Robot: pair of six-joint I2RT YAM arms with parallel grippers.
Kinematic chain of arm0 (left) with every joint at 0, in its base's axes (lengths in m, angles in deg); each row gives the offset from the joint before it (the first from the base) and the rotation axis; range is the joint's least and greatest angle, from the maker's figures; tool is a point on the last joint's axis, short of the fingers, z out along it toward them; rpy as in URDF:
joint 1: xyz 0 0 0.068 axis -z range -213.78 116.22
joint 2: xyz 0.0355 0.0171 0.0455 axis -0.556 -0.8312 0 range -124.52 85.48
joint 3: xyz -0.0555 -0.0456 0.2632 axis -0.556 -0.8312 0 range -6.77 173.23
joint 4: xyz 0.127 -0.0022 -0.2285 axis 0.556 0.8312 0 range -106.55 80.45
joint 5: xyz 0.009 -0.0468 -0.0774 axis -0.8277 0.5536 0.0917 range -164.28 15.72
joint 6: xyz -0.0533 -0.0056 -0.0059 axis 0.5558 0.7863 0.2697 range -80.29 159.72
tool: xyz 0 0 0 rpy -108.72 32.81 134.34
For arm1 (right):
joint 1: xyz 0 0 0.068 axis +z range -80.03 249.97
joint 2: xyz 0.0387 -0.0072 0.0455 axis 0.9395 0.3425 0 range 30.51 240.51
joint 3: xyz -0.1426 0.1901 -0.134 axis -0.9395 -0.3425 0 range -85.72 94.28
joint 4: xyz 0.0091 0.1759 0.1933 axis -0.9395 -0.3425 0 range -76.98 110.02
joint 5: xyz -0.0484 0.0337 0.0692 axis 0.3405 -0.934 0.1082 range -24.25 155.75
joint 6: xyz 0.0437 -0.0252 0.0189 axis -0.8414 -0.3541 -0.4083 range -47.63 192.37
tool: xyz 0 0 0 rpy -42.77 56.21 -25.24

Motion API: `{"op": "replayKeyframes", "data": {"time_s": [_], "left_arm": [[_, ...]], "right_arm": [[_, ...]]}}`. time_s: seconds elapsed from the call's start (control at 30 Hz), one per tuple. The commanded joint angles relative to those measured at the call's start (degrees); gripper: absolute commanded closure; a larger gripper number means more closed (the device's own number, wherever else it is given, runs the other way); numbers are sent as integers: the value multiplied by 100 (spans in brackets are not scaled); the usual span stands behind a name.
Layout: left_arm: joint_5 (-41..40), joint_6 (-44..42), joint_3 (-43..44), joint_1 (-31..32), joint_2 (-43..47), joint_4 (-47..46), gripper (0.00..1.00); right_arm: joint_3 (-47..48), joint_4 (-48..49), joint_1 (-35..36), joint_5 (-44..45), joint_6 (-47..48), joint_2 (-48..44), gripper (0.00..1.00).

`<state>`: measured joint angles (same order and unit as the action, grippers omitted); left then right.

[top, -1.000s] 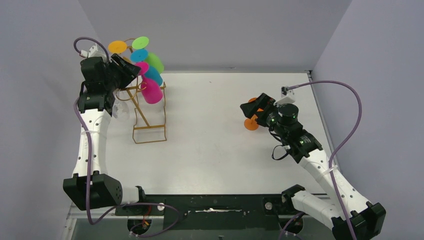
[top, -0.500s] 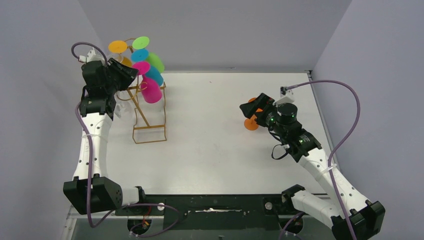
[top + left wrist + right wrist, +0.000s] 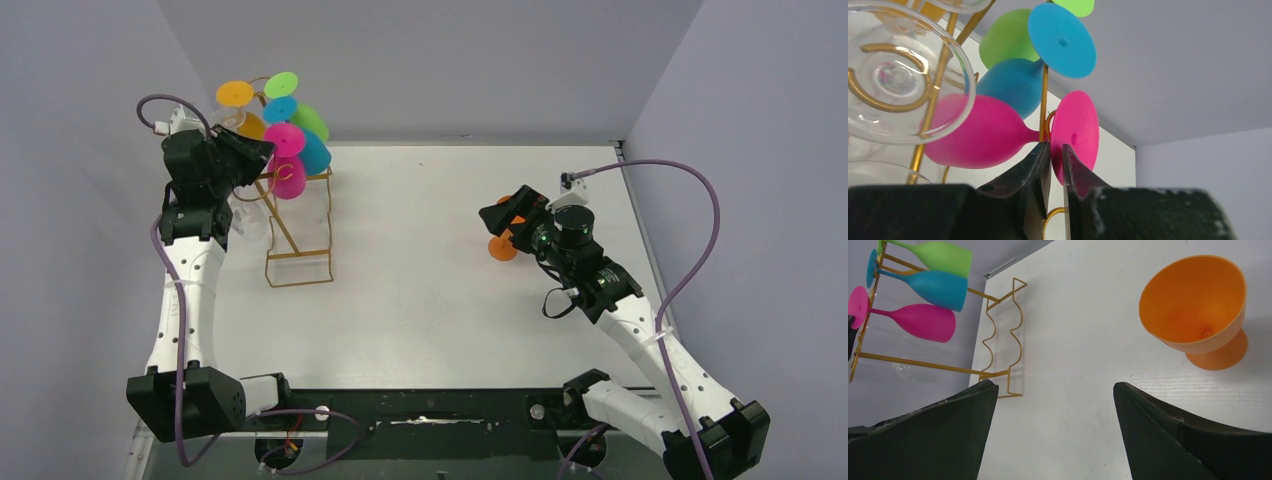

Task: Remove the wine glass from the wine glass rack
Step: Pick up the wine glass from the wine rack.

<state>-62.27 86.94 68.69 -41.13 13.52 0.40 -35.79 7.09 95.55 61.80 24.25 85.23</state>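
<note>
The right hand (image 3: 1055,387) hangs wide open over the tabletop (image 3: 1088,365), with an orange cup (image 3: 1193,305) just beside it. At the far left, the left hand (image 3: 1055,147) is closed on the foot of the pink wine glass (image 3: 983,137) at its rim, and the glass hangs upside down on the wine glass rack (image 3: 1044,97). A clear glass (image 3: 898,75) crowds the near side of that hand, and a blue glass (image 3: 1015,82) and a green glass (image 3: 1008,42) hang just beyond the pink one.

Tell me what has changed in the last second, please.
The left gripper shut on the pink glass at its foot, swinging the bowl leftward in the top view. The rack, the open right gripper and the orange glass stayed put.
</note>
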Motion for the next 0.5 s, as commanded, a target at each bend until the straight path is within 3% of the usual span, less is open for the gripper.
{"op": "replayKeyframes", "data": {"time_s": [0.0,0.47], "left_arm": [[69,169,-16,-21,188,-299,89],[632,822,-89,-29,288,-800,100]], "right_arm": [[238,209,35,-19,-48,29,11],[236,176,35,-21,-92,21,11]]}}
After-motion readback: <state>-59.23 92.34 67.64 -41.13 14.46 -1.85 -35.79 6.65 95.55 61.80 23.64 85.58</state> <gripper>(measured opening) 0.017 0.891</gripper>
